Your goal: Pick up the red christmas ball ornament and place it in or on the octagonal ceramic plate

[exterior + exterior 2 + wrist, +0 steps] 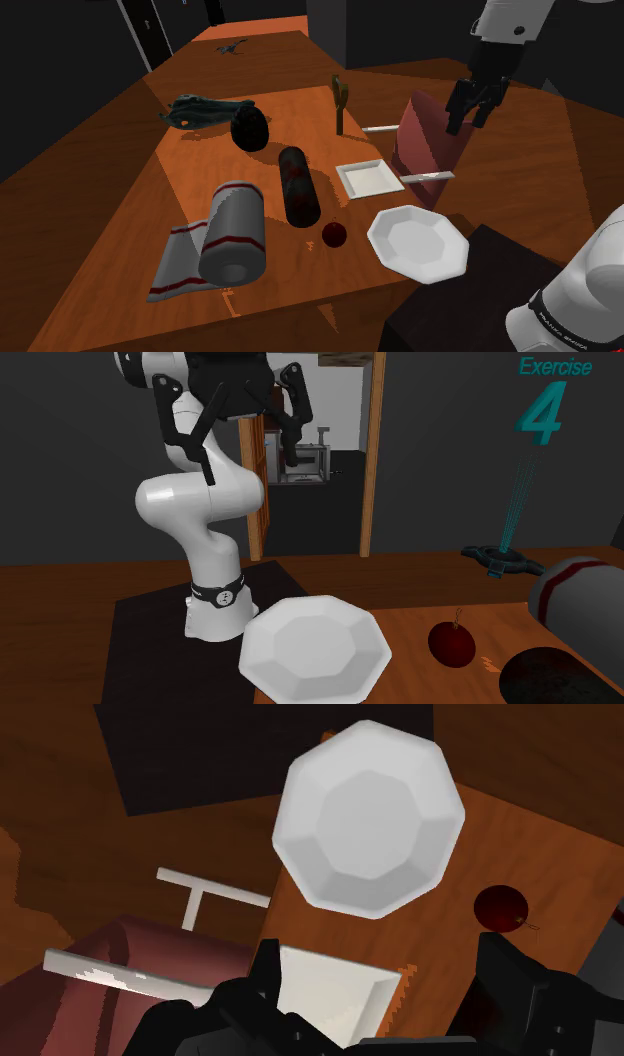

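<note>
Well below the open, empty black 2-finger gripper (pixel 470 112), the small dark-red ball ornament (pixel 333 234) sat beside the white octagonal plate (pixel 418 242). Risk: an off-centre pinch would roll it into the dark cylinder (pixel 298 185).

i work over a long wooden table (pixel 190 175), orange-brown, with a brighter patch of light lying across its middle and dimmer wood around that. beyond its far end stand dark grey panels (pixel 90 50). in the second exterior view a plain grey wall (pixel 70 472) meets a wooden door frame (pixel 375 452), and teal lettering (pixel 553 397) reading "exercise 4" sits high at that view's right.
</note>
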You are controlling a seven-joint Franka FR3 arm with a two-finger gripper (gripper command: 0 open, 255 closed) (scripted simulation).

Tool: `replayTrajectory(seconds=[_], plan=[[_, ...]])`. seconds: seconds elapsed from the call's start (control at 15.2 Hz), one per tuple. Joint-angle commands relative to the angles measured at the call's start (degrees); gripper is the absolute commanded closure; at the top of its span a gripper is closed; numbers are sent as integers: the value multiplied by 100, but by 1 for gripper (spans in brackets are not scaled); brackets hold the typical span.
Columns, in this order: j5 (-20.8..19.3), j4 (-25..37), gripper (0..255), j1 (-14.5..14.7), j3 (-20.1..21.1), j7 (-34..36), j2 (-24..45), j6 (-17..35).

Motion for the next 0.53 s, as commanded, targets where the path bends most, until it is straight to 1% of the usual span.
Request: replayTrajectory(seconds=[0.0,0.46], plan=[[0,0,0,0,0,0,0,0],[320,36,0,165,920,1083,991,647]])
